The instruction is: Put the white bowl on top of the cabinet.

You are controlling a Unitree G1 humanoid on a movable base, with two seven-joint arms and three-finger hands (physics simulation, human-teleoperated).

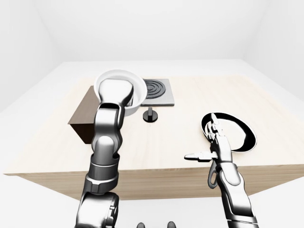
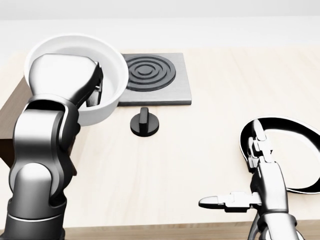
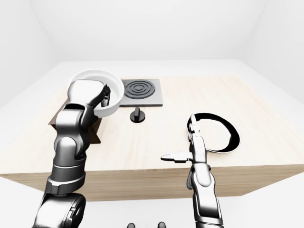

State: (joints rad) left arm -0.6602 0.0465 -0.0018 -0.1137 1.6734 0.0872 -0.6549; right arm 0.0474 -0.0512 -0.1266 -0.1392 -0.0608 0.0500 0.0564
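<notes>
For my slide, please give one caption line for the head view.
Left hand carries the white bowl over the dark wooden cabinet, beside the stove plate; right hand idles open.
</notes>
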